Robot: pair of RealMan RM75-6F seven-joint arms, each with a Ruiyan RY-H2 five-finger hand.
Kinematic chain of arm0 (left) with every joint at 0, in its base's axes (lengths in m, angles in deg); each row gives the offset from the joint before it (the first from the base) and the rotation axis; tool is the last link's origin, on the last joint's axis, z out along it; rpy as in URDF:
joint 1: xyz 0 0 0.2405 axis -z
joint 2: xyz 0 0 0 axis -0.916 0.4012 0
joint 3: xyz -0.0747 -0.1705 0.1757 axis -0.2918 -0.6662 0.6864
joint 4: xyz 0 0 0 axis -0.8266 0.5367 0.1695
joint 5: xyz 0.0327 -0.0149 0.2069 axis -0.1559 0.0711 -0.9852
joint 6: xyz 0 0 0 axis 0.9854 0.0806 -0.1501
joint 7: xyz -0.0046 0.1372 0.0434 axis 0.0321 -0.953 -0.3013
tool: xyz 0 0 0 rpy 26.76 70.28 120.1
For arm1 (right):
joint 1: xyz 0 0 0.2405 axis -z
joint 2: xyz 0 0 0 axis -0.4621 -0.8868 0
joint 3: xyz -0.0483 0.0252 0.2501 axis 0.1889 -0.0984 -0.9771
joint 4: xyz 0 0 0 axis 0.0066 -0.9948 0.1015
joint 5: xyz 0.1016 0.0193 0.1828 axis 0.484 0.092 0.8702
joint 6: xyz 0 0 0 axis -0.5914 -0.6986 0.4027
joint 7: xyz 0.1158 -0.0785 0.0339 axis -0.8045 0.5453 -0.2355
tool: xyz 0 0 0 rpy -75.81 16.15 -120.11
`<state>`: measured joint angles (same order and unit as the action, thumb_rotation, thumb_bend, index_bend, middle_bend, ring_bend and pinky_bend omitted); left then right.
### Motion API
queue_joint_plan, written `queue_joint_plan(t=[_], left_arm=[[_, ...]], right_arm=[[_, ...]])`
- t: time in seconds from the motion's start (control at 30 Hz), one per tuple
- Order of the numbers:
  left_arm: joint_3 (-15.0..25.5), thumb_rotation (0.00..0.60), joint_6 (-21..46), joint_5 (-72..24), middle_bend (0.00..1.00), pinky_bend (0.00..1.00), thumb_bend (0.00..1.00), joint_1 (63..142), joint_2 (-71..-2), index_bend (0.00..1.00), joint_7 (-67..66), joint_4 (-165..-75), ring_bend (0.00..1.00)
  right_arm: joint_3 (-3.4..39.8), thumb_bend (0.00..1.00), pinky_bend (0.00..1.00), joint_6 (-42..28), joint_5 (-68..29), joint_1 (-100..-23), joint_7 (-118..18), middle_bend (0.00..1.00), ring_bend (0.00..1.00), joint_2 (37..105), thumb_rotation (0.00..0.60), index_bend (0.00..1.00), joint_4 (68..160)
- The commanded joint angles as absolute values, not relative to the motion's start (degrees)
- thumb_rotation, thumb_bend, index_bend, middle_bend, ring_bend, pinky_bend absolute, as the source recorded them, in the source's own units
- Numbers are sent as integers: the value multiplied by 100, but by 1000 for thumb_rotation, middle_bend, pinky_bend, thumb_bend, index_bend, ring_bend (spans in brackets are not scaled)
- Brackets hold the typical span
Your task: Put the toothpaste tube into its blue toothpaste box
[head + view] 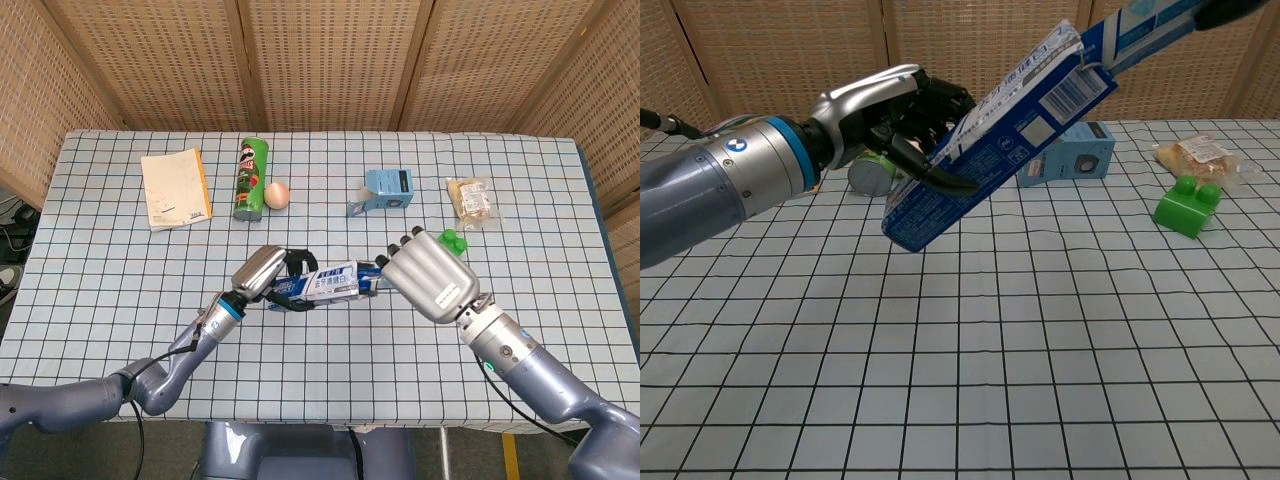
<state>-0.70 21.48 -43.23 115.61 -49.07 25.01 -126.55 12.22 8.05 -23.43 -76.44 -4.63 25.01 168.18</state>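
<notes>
Progress: while the blue toothpaste box (992, 150) hangs in the air above the table (330, 330), the toothpaste tube (1143, 28) is partly inside its open end; in the chest view only the rear part of the tube shows outside the box mouth.
Done: the front end of the tube is inside the box, so I judge the insertion as begun and roughly half made.
Left: the rest of the tube must go in, and the end flap is not yet closed.
Left hand: the left hand (902, 113) grasps the box around its lower half, fingers wrapped on it, and holds it tilted with the open end up.
Right hand: the right hand (424, 282) is at the rear end of the tube; its back hides the fingers, but the tube is off the table, so I judge that it holds the tube.
Box writing: white characters and a barcode (1070, 94) are on the box, but I cannot read them.
Tube writing: white with blue print, too blurred to read.
Other labels: the green can (248, 178) has a face logo like Pringles, though the letters are not clear; the small blue box (387, 187) and the booklet (175, 188) have print too small to tell.
</notes>
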Motion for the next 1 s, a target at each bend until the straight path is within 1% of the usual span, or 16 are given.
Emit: queue_joint_plan(t=[0.03, 0.1, 0.13, 0.2, 0.27, 0.3, 0.33, 0.37, 0.47, 0.6, 0.7, 0.8, 1.0], left_arm=[[-102, 600, 2157, -4271, 513, 535, 116, 11588, -4955, 612, 2479, -12709, 556], [-132, 600, 2182, -4224, 520, 534, 122, 11613, -4994, 622, 2488, -12743, 556], [-149, 600, 2184, -4199, 525, 534, 127, 11624, -5017, 629, 2483, -12755, 556], [-182, 600, 2171, -4149, 534, 534, 134, 11634, -5079, 643, 2493, -12772, 560], [-202, 600, 2154, -4106, 551, 535, 153, 11643, -5160, 669, 2503, -12777, 572], [-213, 600, 2144, -4088, 558, 535, 161, 11642, -5192, 678, 2520, -12777, 577], [-228, 600, 2120, -4063, 566, 535, 172, 11638, -5244, 691, 2549, -12769, 582], [-261, 600, 2092, -4014, 572, 535, 168, 11632, -5325, 700, 2613, -12741, 587], [-328, 600, 2033, -3925, 574, 535, 129, 11611, -5535, 709, 2882, -12659, 588], [-352, 600, 1947, -3948, 574, 535, 130, 11589, -5783, 713, 3274, -12445, 589], [-356, 600, 1856, -3997, 575, 535, 143, 11547, -5926, 714, 3596, -12317, 588], [-386, 600, 1669, -4079, 576, 535, 169, 11482, -6032, 718, 3879, -12210, 588], [-435, 600, 1300, -4248, 579, 535, 160, 11300, -6033, 721, 4456, -12298, 589]], right_arm=[[1299, 639, 659, 807, -2090, -7871, -22, 661, 658, 2670, 600, 671, 16933], [1320, 623, 659, 780, -2013, -7966, 174, 650, 658, 2749, 600, 662, 16989], [1330, 584, 659, 743, -1958, -8013, 276, 629, 652, 2798, 600, 637, 17018], [1350, 437, 649, 651, -1891, -8092, 467, 542, 595, 2885, 600, 511, 17079], [1370, 176, 571, 523, -1871, -8153, 656, 344, 439, 2959, 600, 268, 17154], [1367, 103, 525, 457, -1884, -8162, 714, 277, 383, 2978, 600, 201, 17183], [1365, 34, 451, 333, -1906, -8160, 804, 195, 309, 3010, 600, 127, 17226], [1356, 4, 388, 159, -1987, -8152, 920, 141, 254, 3059, 600, 78, 17297], [1344, 0, 298, -195, -2405, -8084, 1157, 89, 183, 3123, 600, 26, 17457], [1349, 0, 235, -506, -2962, -7966, 1397, 86, 159, 3114, 600, 24, 17463], [1303, 0, 216, -767, -3304, -7835, 1470, 91, 158, 3015, 600, 27, 17371], [1233, 0, 204, -1047, -3427, -7653, 1397, 88, 158, 2886, 600, 31, 17205], [1114, 0, 194, -1549, -3067, -7274, 1227, 71, 158, 2671, 600, 39, 16732]])
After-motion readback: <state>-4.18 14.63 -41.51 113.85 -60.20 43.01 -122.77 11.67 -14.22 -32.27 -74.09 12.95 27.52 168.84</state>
